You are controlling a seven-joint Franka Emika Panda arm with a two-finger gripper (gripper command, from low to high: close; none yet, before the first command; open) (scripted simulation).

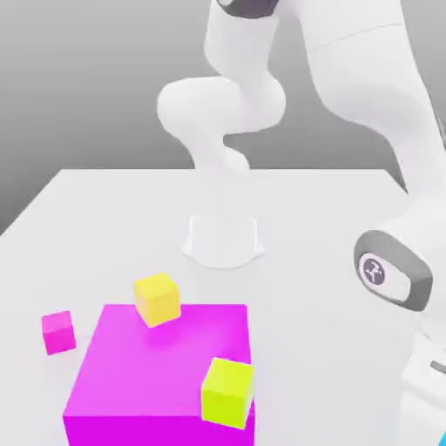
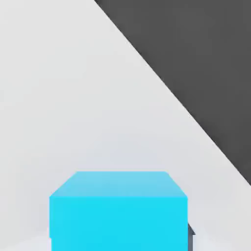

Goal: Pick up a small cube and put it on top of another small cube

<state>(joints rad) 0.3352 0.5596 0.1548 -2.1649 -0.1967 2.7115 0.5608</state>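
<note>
Magenta block (image 1: 157, 375) carries two yellow cubes (image 1: 158, 299); cyan cube (image 2: 117, 211) is held between the gripper's fingers.

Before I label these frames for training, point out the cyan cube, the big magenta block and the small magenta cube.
cyan cube (image 2: 117, 215): hand view, its front face.
big magenta block (image 1: 148, 366): exterior view, its bare top face.
small magenta cube (image 1: 58, 333): exterior view, its front face.

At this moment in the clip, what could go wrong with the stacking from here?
1. The cyan cube sits close under the hand camera near the table's edge; a clumsy grasp could nudge it off.
2. The yellow cube leans tilted against the magenta block, a poor base for stacking.
3. The other yellow cube sits at the block's corner, so placement could topple it.
</note>
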